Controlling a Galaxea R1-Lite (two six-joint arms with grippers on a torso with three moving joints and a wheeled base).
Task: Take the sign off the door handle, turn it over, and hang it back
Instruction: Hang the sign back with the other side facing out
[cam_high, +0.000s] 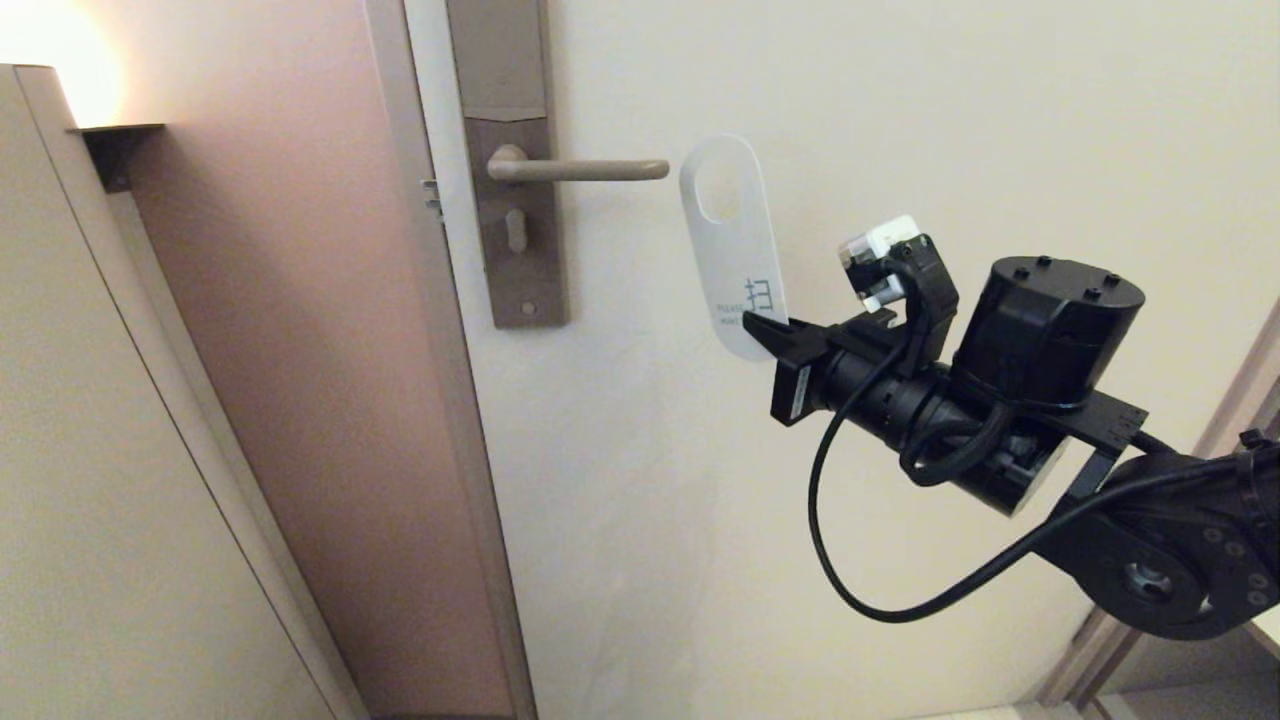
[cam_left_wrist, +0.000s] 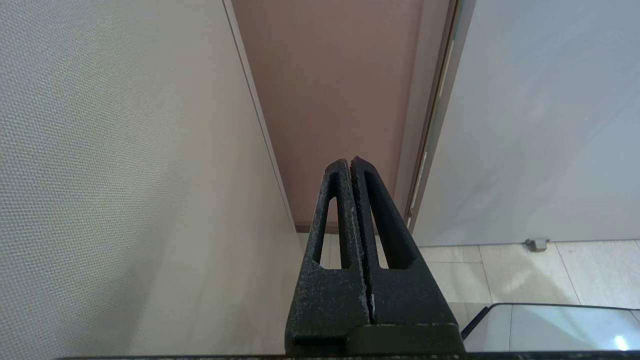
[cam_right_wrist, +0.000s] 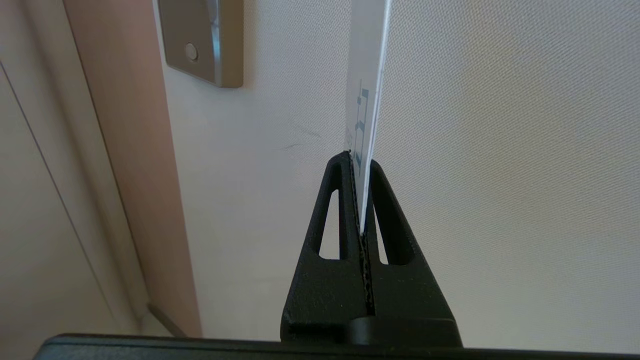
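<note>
Black and rough-grained, the right gripper (cam_high: 765, 335) is pinched shut on the rounded bottom end of the sign (cam_high: 732, 245), holding the thin card upright with its white face and teal lettering showing. Its oval hole sits up top, just beside the free tip of the door handle (cam_high: 580, 169) and clear of it, so the sign is off the lever. My guess is it is either freshly lifted away or about to be threaded back on; I can't tell whether it has been flipped. To hang it well, the hole needs lining up level with the lever's tip, then sliding along it before letting go; the card is slim and could flex or twist in so small a grip. That lever is a slim, straight matte bar on a tall narrow plate (cam_high: 505, 160). Meanwhile the left gripper (cam_left_wrist: 351, 162) hangs closed and empty, well above the floor.
</note>
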